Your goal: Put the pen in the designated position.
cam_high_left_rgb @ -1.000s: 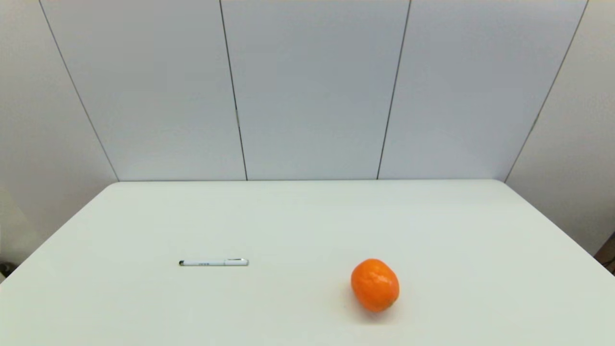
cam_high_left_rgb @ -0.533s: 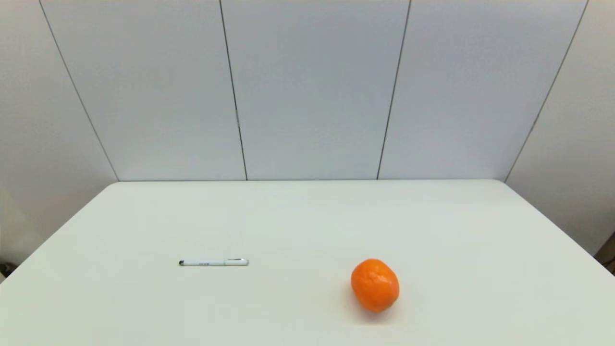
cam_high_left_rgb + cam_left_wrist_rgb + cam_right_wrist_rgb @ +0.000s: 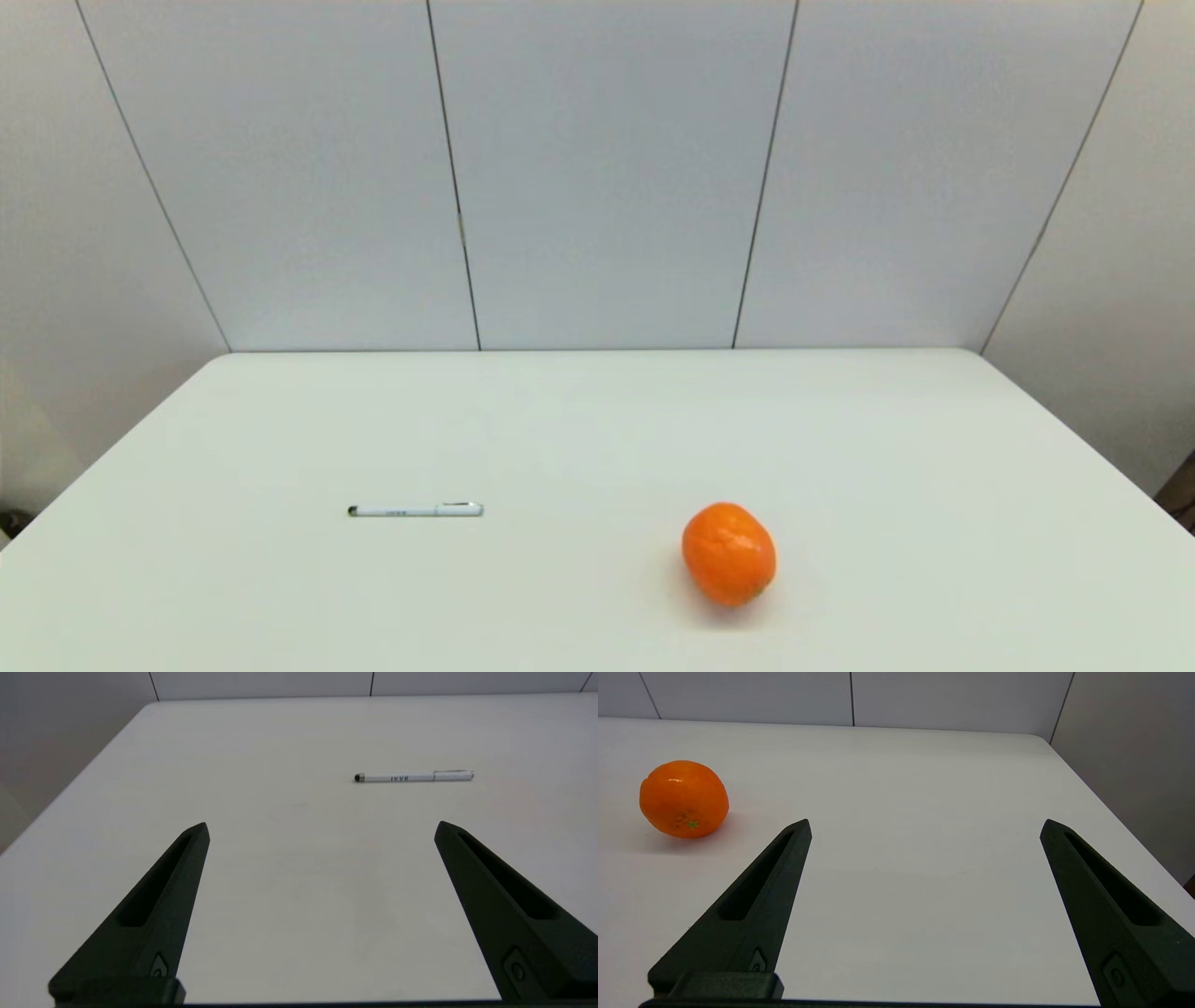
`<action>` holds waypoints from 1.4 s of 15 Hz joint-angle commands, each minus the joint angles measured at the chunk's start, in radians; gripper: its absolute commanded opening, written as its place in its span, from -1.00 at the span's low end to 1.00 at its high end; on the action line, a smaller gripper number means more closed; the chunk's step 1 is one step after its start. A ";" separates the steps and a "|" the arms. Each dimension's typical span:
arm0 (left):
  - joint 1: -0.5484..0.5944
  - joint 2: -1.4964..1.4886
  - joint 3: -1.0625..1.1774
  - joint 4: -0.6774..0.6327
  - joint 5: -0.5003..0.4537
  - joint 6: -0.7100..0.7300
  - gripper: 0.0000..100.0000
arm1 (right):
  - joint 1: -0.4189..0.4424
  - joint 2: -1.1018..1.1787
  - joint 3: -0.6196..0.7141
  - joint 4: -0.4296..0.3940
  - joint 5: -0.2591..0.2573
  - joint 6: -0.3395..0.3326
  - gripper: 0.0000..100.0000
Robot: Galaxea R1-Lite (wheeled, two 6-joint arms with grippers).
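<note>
A slim white pen (image 3: 415, 510) lies flat on the white table (image 3: 597, 420), left of centre, black tip to the left and silvery clip end to the right. The left wrist view shows the same pen (image 3: 414, 777) out ahead of my left gripper (image 3: 321, 828), which is open and empty, well short of it. My right gripper (image 3: 925, 826) is open too, holding nothing, low over the table's right part. Neither arm appears in the head view. No mark or outline shows any placing spot on the tabletop.
An orange fruit (image 3: 729, 553) rests right of centre near the front; in the right wrist view the orange fruit (image 3: 684, 799) lies off to one side of the right gripper. Grey panel walls (image 3: 607, 177) close off the back. The table's right edge (image 3: 1111, 816) is close by.
</note>
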 commanded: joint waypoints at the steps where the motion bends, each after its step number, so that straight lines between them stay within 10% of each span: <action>1: 0.000 0.192 -0.142 -0.002 -0.007 0.006 1.00 | 0.000 0.001 0.014 0.000 0.000 -0.001 1.00; 13: -0.005 0.719 -0.566 -0.016 -0.016 0.108 1.00 | 0.000 0.001 0.014 0.000 0.000 -0.001 1.00; 21: -0.006 1.057 -0.568 -0.235 -0.504 0.327 1.00 | 0.000 0.001 0.014 0.000 0.000 -0.001 1.00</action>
